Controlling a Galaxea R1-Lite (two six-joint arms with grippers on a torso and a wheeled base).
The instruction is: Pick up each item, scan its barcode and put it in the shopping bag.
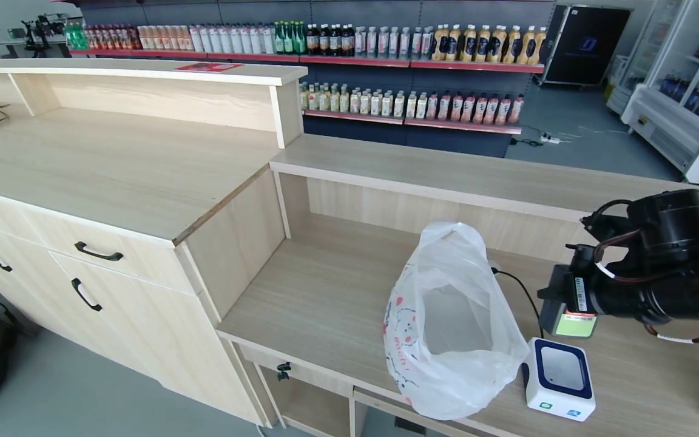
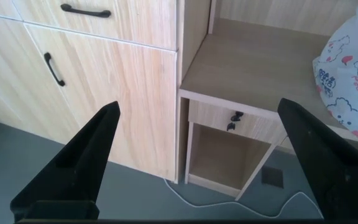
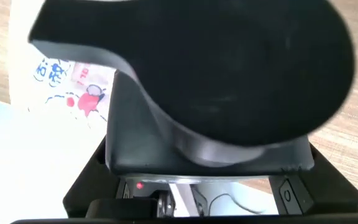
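At the right of the head view, the right gripper (image 1: 562,300) is clamped on a small dark box with a pale green face (image 1: 575,324). It is just above the white, blue-rimmed barcode scanner (image 1: 559,377), which sits beside the translucent white plastic shopping bag (image 1: 452,340) on the pale wooden counter (image 1: 325,291). The left gripper (image 2: 199,104) hangs with its fingers spread wide.

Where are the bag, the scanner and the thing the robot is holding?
bag (image 1: 404,352), head view, on its printed side.
scanner (image 1: 560,369), head view, on its top window.
item (image 1: 575,324), head view, on its green face.
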